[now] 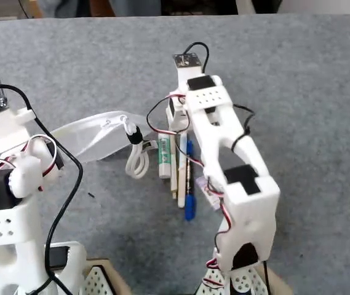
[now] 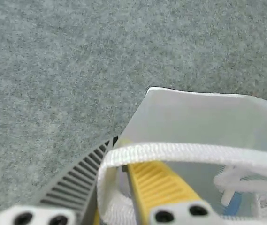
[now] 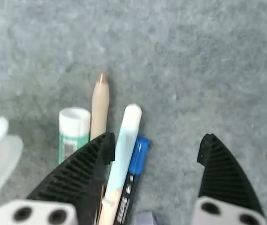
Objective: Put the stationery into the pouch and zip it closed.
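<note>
The right claw hangs with its ribbed black fingers spread wide apart over the fuzzy grey table. A smooth pale pen and a blue marker lie just inside one finger. A tapered wooden pencil and a round-capped glue stick lie just outside it. The left claw, one finger grey and one yellow, is clamped on the woven white rim of the translucent pouch.
</note>
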